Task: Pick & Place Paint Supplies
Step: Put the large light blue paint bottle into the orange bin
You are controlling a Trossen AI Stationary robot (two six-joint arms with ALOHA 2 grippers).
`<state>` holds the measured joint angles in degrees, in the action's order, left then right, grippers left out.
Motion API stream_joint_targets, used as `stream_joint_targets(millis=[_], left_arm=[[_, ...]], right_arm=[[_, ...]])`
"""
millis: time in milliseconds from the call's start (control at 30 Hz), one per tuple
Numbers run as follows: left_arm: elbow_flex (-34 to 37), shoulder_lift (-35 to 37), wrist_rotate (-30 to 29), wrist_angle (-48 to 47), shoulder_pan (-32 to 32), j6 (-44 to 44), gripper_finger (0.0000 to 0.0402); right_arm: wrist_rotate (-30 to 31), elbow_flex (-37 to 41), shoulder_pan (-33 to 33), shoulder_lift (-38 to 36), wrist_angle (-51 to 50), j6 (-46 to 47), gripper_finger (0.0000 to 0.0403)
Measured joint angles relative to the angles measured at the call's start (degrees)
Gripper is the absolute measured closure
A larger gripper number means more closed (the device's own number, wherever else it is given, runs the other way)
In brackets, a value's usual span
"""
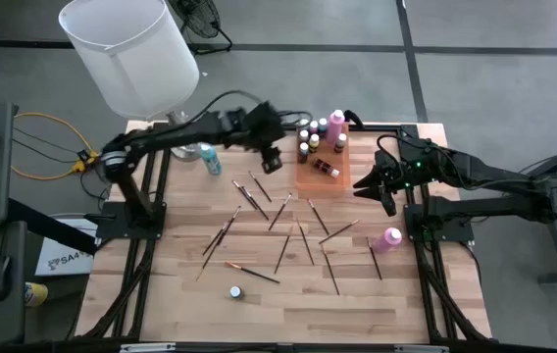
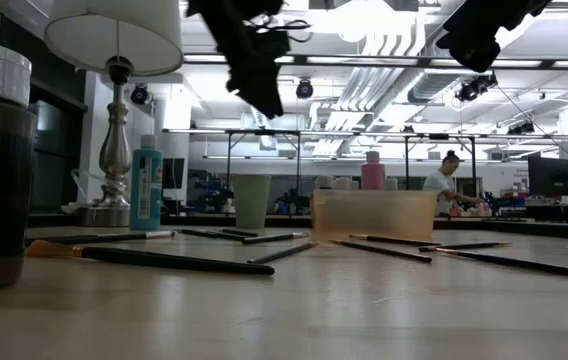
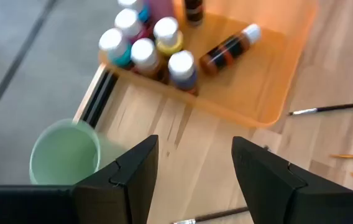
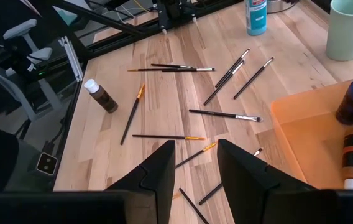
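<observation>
An orange tray at the table's far middle holds several pale-capped paint bottles standing in one corner and a brown one lying on its side. Thin dark paintbrushes lie flat and scattered over the wood. A pink bottle stands near the right edge, a brown one near the front, and a teal one stands at the far left. My left gripper hangs open and empty above the table just left of the tray. My right gripper hovers open and empty right of the tray.
A pale green cup stands beside the tray's left corner, under my left gripper. A large white lampshade on a silver base stands at the far left corner. Bare wood lies toward the near edge. A person works far behind the table.
</observation>
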<state>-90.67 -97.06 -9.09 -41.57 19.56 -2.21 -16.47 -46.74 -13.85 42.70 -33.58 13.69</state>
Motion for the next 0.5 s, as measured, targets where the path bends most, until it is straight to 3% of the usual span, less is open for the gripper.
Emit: stream_joint_targets(millis=[267,500], left_arm=[[32.1,19.0,-13.2,22.9,-8.5,14.8,0.0203],[50.3,32.2,-29.8,30.4,-15.1,26.3,0.0203]], right_arm=[[0.0,0.0,0.0,0.0,0.0,0.0,0.0290],[0.0,0.0,0.0,0.0,0.0,0.0,0.0290]])
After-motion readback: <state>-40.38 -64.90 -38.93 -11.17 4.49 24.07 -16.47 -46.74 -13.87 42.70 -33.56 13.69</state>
